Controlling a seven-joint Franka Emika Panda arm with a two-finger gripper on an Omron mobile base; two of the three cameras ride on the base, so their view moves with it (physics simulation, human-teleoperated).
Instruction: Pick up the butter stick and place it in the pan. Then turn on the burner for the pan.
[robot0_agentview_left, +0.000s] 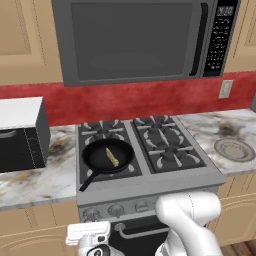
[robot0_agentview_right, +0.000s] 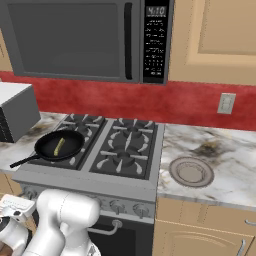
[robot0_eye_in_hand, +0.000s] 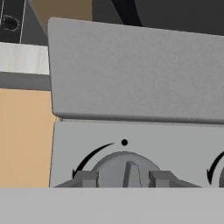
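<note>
microwave (robot0_agentview_right: 85, 40) clock display (robot0_agentview_right: 155, 10): "4:10" | keypad labels: too small to read

A small pale yellow butter stick (robot0_agentview_left: 112, 156) lies inside the round black frying pan (robot0_agentview_left: 95, 161), which sits on the front-left gas burner (robot0_agentview_left: 129, 167).

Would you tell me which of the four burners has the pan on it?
The front-left burner: the black pan with the butter stick sits on it, while the other three grates are bare.

Glossy white rounded arm (robot0_agentview_left: 187, 220) with dark joints.
</note>
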